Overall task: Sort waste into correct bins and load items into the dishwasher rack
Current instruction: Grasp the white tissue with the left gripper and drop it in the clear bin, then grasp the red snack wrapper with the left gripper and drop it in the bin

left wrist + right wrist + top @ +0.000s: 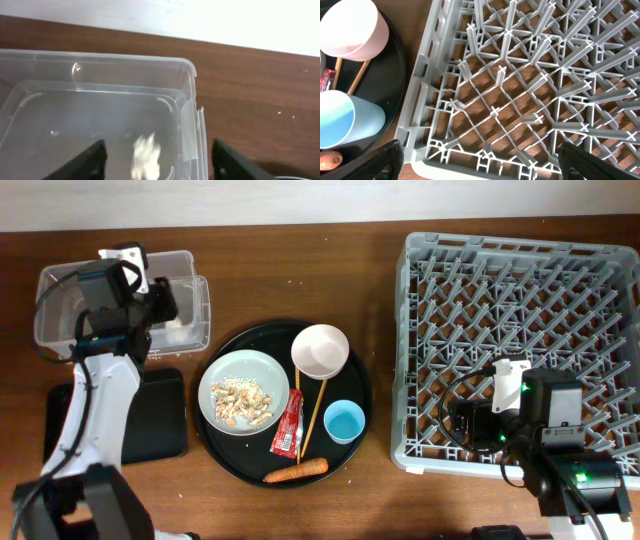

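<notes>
My left gripper (163, 305) (161, 167) hangs open over the clear tub (60, 290) (100, 70). A blurred white tissue (146, 156) is falling into the tub, between the spread fingers. The flat black tray (160, 420) lies in front of the tub. On the round black tray (355, 380) are the plate (215, 375) with beige food bits (243, 400), the white-pink bowl (320, 350) (352, 30), the blue cup (344, 421) (347, 122), chopsticks (313, 418), a red sachet (289, 425) and a carrot piece (296, 472). My right gripper (466, 425) (480, 170) stands open and empty over the front left corner of the dishwasher rack (520, 290) (520, 90).
The tub's clear lid (200, 305) leans at its right side. The rack's upright pegs rise close under my right gripper. Bare wooden table (300, 260) shows behind the round tray.
</notes>
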### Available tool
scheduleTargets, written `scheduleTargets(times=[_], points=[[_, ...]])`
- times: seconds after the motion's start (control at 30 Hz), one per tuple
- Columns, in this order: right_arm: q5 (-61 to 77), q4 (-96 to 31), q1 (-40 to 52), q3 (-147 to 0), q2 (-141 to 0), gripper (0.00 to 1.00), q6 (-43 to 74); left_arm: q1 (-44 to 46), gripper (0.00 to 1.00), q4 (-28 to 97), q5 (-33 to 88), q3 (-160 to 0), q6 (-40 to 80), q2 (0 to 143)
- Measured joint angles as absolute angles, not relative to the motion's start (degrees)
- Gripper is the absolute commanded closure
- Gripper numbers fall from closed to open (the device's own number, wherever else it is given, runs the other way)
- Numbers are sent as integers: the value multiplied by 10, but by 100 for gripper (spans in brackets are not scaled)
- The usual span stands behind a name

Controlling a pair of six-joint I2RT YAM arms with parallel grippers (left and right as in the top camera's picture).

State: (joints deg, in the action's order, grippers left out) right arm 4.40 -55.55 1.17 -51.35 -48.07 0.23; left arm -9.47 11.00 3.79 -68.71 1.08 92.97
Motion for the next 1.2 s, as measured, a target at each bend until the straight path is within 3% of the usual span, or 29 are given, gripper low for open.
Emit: scheduleTargets(times=[0.13,0.3,0.43,0.6,0.9,1.2], points=[[44,-555,12,-514,-481,2,3,-95,34,106,49,-688,11,939],[44,-555,12,-514,-481,2,3,-76,34,251,182,-693,11,935],[44,-555,12,-515,-482,2,3,32,35,423,225,-694,11,932],[44,-555,12,-516,-482,2,3,184,35,513,146,-691,11,932],[44,-556,12,-516,-482,2,3,300,36,495,119,-607,11,931],[44,-558,12,-516,-482,1,3,311,35,417,92,-539,16,930]])
